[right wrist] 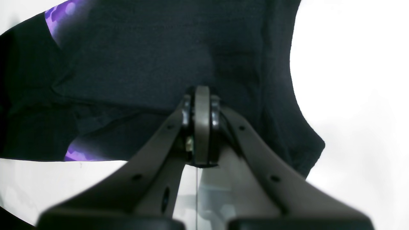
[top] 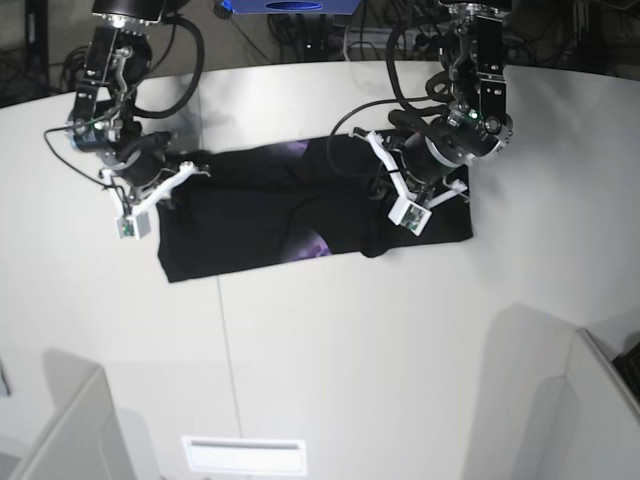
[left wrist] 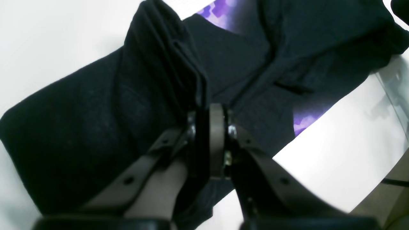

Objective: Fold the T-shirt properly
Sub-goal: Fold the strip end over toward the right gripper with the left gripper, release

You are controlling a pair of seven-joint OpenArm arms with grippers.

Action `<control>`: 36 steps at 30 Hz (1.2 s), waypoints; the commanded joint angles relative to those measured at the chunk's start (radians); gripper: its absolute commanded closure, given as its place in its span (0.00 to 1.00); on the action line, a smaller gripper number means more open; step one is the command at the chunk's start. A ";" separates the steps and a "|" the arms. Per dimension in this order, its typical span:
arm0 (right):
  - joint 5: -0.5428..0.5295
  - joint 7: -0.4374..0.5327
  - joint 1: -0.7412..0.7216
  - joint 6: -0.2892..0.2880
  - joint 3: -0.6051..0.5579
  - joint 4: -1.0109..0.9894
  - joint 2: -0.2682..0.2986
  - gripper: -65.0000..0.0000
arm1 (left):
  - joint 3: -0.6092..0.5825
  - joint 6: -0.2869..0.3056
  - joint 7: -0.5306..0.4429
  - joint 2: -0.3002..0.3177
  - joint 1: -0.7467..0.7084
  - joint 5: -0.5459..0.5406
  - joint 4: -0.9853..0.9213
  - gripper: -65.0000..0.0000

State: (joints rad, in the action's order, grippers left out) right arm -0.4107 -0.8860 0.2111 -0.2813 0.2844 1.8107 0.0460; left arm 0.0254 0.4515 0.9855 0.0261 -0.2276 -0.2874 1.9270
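The black T-shirt point(top: 250, 215) lies crumpled and stretched out across the middle of the white table point(top: 350, 350). A patch of its purple print point(top: 308, 244) shows through the folds. My left gripper point(top: 393, 195) is over the shirt's right part. In the left wrist view it point(left wrist: 211, 107) is shut on a raised ridge of black cloth point(left wrist: 166, 64), with purple print point(left wrist: 220, 11) beyond. My right gripper point(top: 170, 185) is at the shirt's left end. In the right wrist view it point(right wrist: 201, 91) is shut with its tips on the black cloth point(right wrist: 143, 57), and creases run out from it.
A blue object point(top: 290, 5) and cables lie behind the table's far edge. Grey panels stand at the front left point(top: 60, 430) and front right point(top: 540, 400). A white label point(top: 243, 455) sits near the front edge.
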 commanded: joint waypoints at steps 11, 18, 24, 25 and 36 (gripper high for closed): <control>-0.012 0.018 -0.014 -0.008 0.003 0.013 0.004 1.00 | -0.003 0.002 -0.015 -0.004 0.012 -0.014 0.016 1.00; -0.012 0.018 -0.014 -0.008 0.003 0.013 0.002 1.00 | -0.009 0.002 -0.015 -0.004 0.010 -0.017 0.015 1.00; -0.012 0.018 -0.014 -0.008 0.003 0.013 0.002 1.00 | -0.009 0.002 -0.015 -0.004 0.010 -0.017 0.015 1.00; -0.012 0.018 -0.014 -0.008 0.003 0.013 0.002 1.00 | -0.009 0.002 -0.015 -0.004 0.010 -0.017 0.015 0.98; -0.012 0.014 -0.012 -0.008 0.003 0.013 0.001 1.00 | -0.009 0.008 -0.018 -0.061 0.014 -0.019 0.015 0.23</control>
State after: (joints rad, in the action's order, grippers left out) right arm -0.4107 -0.8867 0.2092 -0.2813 0.2844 1.8107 0.0429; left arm 0.0177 0.4541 0.9867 -0.0330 -0.2218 -0.2924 1.9263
